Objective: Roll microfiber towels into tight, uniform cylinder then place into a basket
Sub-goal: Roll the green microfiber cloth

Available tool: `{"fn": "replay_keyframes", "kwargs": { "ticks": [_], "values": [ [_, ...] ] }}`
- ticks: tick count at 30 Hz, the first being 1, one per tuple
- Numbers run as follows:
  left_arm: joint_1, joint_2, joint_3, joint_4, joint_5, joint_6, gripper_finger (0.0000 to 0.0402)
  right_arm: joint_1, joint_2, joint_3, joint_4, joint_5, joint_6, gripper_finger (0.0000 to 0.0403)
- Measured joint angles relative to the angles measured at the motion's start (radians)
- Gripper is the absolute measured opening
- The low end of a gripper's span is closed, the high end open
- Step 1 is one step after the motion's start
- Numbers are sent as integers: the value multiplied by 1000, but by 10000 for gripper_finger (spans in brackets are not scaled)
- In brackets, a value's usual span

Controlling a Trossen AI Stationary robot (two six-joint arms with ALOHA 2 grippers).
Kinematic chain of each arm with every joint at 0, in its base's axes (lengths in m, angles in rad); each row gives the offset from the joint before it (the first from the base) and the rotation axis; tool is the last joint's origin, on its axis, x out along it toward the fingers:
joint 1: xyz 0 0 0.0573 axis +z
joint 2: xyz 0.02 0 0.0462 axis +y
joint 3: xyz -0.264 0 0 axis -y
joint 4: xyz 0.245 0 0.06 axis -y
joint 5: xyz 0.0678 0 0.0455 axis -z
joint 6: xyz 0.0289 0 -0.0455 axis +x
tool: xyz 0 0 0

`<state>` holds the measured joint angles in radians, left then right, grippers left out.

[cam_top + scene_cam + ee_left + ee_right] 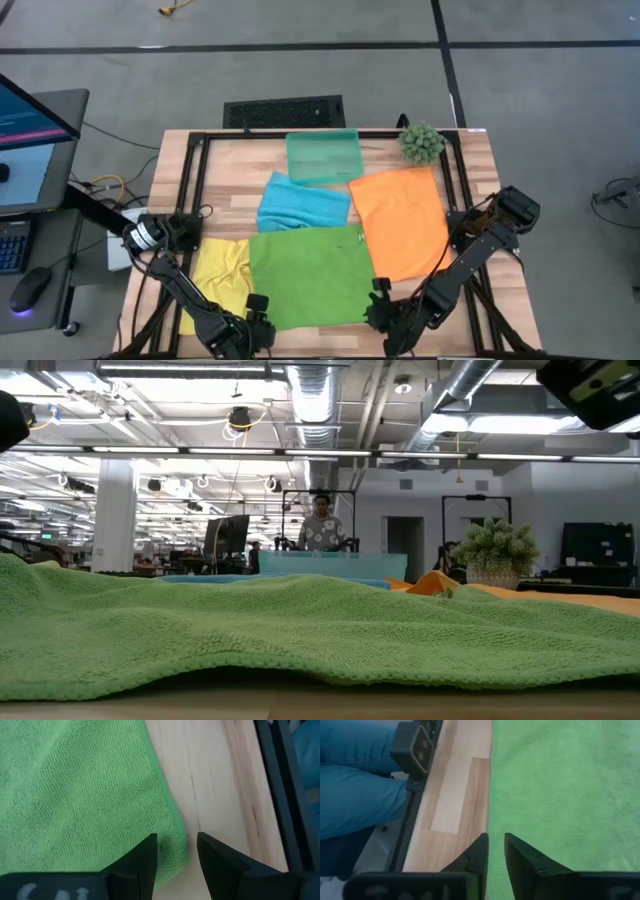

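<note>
Proceeding from the left of the high view: the yellow towel (pixel 218 270) lies flat at the left near part of the table (pixel 235 160), its right edge tucked under or meeting the green towel (pixel 310 275), which is spread flat at the centre near edge. The left gripper (pixel 262 333) sits at the green towel's near left corner; in the left wrist view its fingers stand apart with a moderate gap, straddling the hemmed edge of the cloth but not clamped on it. The blue towel (pixel 300 205) lies rumpled just beyond the green one, and the basket (pixel 323 157) stands at the far centre, holding no towel as far as can be seen. The right gripper (pixel 385 312) sits at the green towel's near right corner; in the right wrist view its fingers stand narrowly apart over the cloth's edge, nothing visibly pinched between them. The orange towel (pixel 400 220) lies flat to the right, with a plant ball (pixel 421 143) at the far right corner. The step in hand appears to be taking the near hem of the green towel for rolling. To do this well, seat both grippers on the same hem, close on the cloth only, lift evenly, and turn the edge over toward the basket so the roll begins straight and tight; uneven corners would likely produce a cone rather than a cylinder.
</note>
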<state>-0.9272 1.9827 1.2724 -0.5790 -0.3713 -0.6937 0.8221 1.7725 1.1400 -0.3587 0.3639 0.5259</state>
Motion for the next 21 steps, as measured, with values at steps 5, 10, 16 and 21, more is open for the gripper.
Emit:
{"fn": "replay_keyframes", "kwargs": {
  "ticks": [5, 10, 16, 21],
  "values": [
    [6, 20, 2, -29, -3, -2, 132, -1, 0, 0, -9, 0, 0, 150],
    [17, 34, 6, -25, 7, -3, 126, 1, 0, 0, -13, 0, 0, 197],
    [16, 37, 17, -47, 17, -25, 60, 1, 37, -1, -78, -5, -2, 211],
    [10, 39, 16, -50, 8, -24, 6, 1, 116, -1, -67, -47, -2, 204]
  ]
}}
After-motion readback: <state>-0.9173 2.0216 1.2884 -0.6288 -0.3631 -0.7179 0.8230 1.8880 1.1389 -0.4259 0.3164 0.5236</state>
